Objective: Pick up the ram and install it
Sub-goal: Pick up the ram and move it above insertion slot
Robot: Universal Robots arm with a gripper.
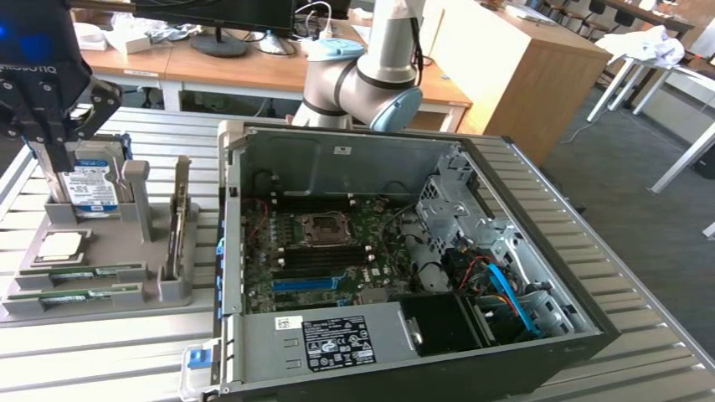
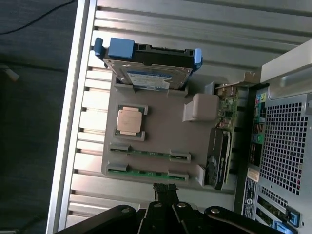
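Two long green ram sticks lie side by side in slots of a grey holder tray (image 1: 151, 251); one ram stick (image 1: 87, 272) (image 2: 148, 152) is nearer the tray's middle, the other ram stick (image 1: 76, 294) (image 2: 146, 172) runs along its edge. My gripper (image 1: 49, 149) (image 2: 165, 191) hangs well above the tray at the exterior view's left, over the hard-drive end, shut with nothing between its fingers. The open computer case (image 1: 335, 155) lies to the exterior view's right of the tray, its motherboard (image 1: 324, 251) exposed.
The tray also holds a silver-and-blue hard drive (image 1: 90, 188) (image 2: 146, 73) on edge, a square silver processor chip (image 1: 62, 244) (image 2: 130, 120) and an upright expansion card (image 1: 179, 222) (image 2: 219, 156). All rests on a ribbed metal table (image 1: 112, 360). The arm's base (image 1: 357, 84) stands behind the case.
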